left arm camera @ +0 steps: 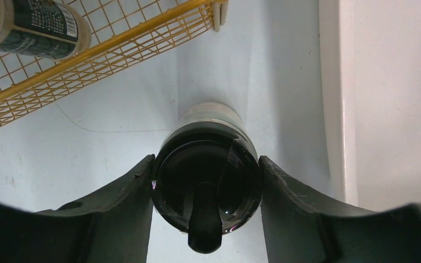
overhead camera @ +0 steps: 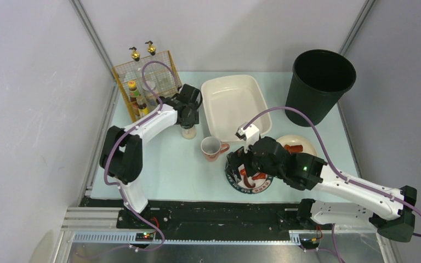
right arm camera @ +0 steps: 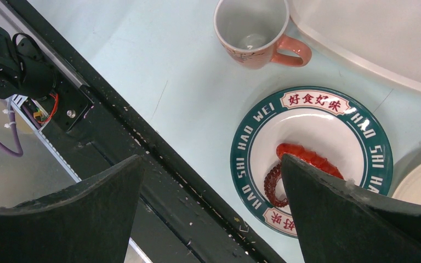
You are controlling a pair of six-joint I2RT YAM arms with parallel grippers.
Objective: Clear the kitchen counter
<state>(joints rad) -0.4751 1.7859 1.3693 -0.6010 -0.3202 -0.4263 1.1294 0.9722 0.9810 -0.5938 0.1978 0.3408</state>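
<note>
Black fingers of the left tool (left arm camera: 206, 164) press against both sides of the dark lid of a spice jar (left arm camera: 207, 192), so this tool is closed on it. The spice jar stands upright on the desk (left arm camera: 109, 159), between a yellow wire rack (left arm camera: 115, 49) and the white basin (left arm camera: 334, 109). A bottle (left arm camera: 33, 24) with a dark label stands inside the rack.

From above, the pale mint-blue desk (overhead camera: 164, 164) fills the space inside the grey rails, with the arms' bases at its near edge. The left tool (overhead camera: 189, 112) sits over the spice jar (overhead camera: 188, 131) just left of the basin (overhead camera: 205, 90).

The right tool (right arm camera: 211, 164) is spread wide and holds nothing. It hangs over a green-rimmed plate (right arm camera: 241, 148) that carries a red piece (right arm camera: 307, 156). A mug (right arm camera: 250, 27) with a pink handle stands upright near that plate. A second plate (overhead camera: 296, 143) lies to the right, and a black bin (overhead camera: 320, 82) stands at the far right corner.
</note>
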